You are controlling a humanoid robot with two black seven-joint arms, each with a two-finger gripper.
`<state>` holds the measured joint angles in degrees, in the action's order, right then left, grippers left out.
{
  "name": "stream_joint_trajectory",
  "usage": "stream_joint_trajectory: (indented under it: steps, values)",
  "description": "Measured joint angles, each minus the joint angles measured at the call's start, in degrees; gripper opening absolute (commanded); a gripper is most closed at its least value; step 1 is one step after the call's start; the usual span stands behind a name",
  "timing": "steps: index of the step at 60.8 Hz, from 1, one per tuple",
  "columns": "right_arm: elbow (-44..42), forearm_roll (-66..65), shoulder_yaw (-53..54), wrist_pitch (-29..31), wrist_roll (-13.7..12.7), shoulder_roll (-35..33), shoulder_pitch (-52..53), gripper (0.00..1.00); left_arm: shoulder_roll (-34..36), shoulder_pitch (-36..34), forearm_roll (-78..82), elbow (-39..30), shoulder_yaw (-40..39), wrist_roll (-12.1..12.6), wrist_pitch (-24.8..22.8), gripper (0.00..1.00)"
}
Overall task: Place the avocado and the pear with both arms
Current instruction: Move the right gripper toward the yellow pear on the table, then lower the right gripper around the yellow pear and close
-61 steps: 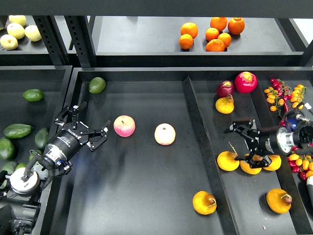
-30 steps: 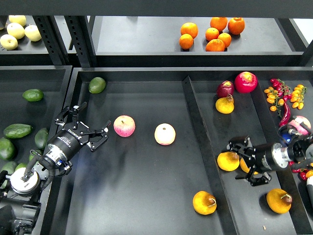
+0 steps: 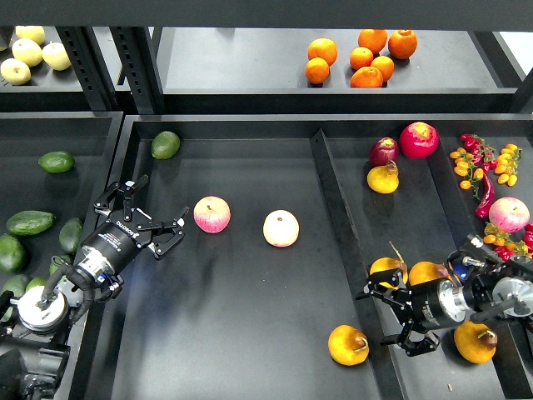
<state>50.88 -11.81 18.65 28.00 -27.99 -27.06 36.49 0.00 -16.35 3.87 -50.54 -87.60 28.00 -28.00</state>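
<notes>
Right claw (image 3: 398, 317) spreads wide just beside a fallen pear (image 3: 347, 345), lining up a grasp; left claw (image 3: 143, 218) hangs wide, empty, below an avocado (image 3: 165, 145).

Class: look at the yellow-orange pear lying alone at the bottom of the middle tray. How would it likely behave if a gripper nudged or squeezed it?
The pear looks plump and rounded on a flat tray floor, so a nudge would probably roll it. Its smooth, slightly shiny skin suggests it may slip between narrow fingers. It looks firm rather than floppy.

Matt black tray floor (image 3: 241, 317), glossy smooth avocado (image 3: 165, 144), smooth waxy yellow-orange pear (image 3: 348, 345)
</notes>
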Motion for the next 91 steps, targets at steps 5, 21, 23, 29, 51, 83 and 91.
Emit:
stream_joint_trajectory:
  steps: [5,21,23,29,51,83,91]
  values:
    - [0.0,0.0,0.0,0.0,0.0,0.1,-0.2,0.99,0.0,0.0,0.0,0.0,0.0,0.0,0.0,0.99]
    - [0.0,0.0,-0.5,0.0,0.0,0.5,-1.2,0.99,0.0,0.0,0.0,0.0,0.1,0.0,0.0,0.99]
    - [0.0,-0.1,-0.6,0.0,0.0,0.7,-1.3,0.99,0.0,0.0,0.0,0.0,0.1,0.0,0.0,0.99]
    - [-0.2,-0.2,-0.7,0.0,0.0,1.2,-1.3,0.99,0.0,0.0,0.0,0.0,0.1,0.0,0.0,0.99]
    - [-1.7,-0.5,-0.7,0.0,0.0,2.9,-2.0,0.95,0.0,0.0,0.0,-0.1,0.1,0.0,0.0,0.99]
    - [-3.4,-2.8,0.2,0.0,0.0,4.3,-2.6,0.76,0.0,0.0,0.0,0.0,0.1,0.0,0.0,0.99]
    - [-3.5,-2.9,0.5,0.0,0.0,4.3,-2.6,0.68,0.0,0.0,0.0,0.0,0.1,0.0,0.0,0.99]
